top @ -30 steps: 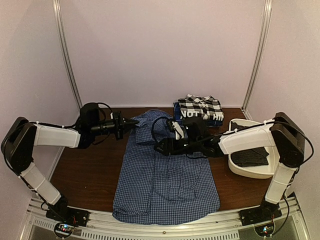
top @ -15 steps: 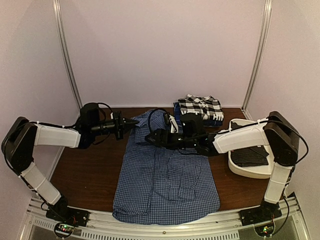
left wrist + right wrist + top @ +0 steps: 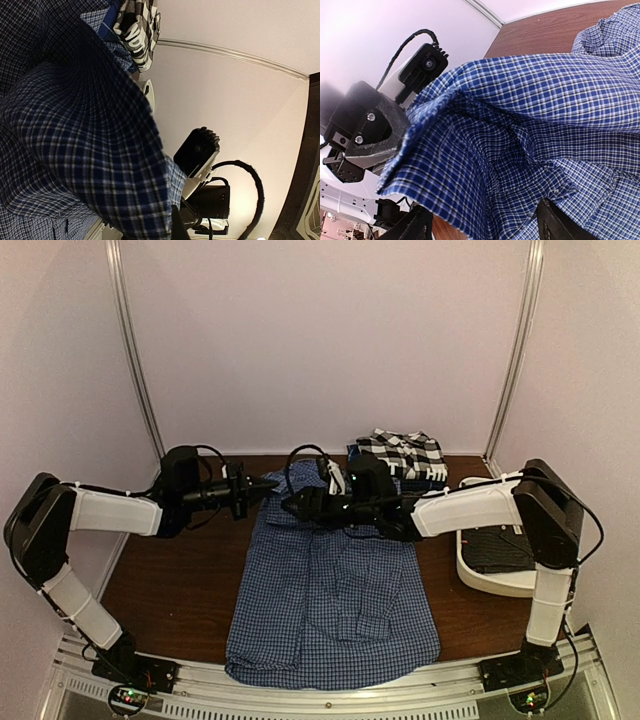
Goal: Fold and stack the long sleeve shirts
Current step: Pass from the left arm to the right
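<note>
The blue-and-white fine-check shirt (image 3: 330, 590) lies spread across the middle of the table, its upper left part lifted. My left gripper (image 3: 268, 483) is shut on that raised edge; in the left wrist view the cloth (image 3: 75, 140) hangs over the gripper (image 3: 174, 220). My right gripper (image 3: 291, 506) reaches in beside it. In the right wrist view this gripper (image 3: 480, 222) is open, with the shirt (image 3: 520, 130) lying between its fingers (image 3: 560, 227). The black-and-white large-check shirt (image 3: 402, 452) sits folded at the back on a dark blue one (image 3: 134, 39).
A white tub (image 3: 495, 575) holding dark cloth stands at the right, partly under the right forearm. Bare brown table (image 3: 170, 580) shows left of the shirt. Pale walls enclose the back and both sides.
My right arm has swung left and toward the back across the shirt, ending close to the left gripper. Its jaws stayed about as open as before. The left arm has kept still.
</note>
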Robot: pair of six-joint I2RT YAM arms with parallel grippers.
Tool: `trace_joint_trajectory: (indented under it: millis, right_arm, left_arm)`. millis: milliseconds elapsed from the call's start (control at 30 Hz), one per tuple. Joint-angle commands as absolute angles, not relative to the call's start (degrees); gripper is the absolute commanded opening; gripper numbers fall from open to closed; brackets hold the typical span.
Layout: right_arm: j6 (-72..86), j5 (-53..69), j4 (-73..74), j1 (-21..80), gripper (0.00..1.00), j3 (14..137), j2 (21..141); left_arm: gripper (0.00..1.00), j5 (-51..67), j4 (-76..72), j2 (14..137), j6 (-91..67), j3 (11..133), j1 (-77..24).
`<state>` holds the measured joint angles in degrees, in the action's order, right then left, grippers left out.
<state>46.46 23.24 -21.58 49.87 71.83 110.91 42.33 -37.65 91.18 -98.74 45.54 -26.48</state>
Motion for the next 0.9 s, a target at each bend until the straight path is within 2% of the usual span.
trace_joint_trajectory:
  millis: [0,233,433,600,867]
  right_arm:
    - [44.4,18.4,-17.6,50.0,0.74,71.2,108.9]
    - [43.0,12.5,-14.1,49.7,0.87,63.2,101.9]
    - [47.3,16.5,-18.8,50.0,0.92,58.0,100.1]
    - [51.4,21.0,-24.1,51.2,0.99,59.4,103.2]
    - [53.9,21.2,-26.0,51.5,0.98,66.7,110.7]
  left_arm:
    - [0.00,43.0,-40.9,92.0,-98.6,45.8,-26.8]
    - [0.00,43.0,-41.6,93.1,-98.9,46.8,-26.8]
    - [0.00,43.3,-42.0,94.2,-99.0,47.9,-26.8]
    - [0.00,43.4,-42.1,94.7,-99.0,48.5,-26.8]
    - [0.00,43.7,-42.3,94.4,-99.1,48.2,-26.8]
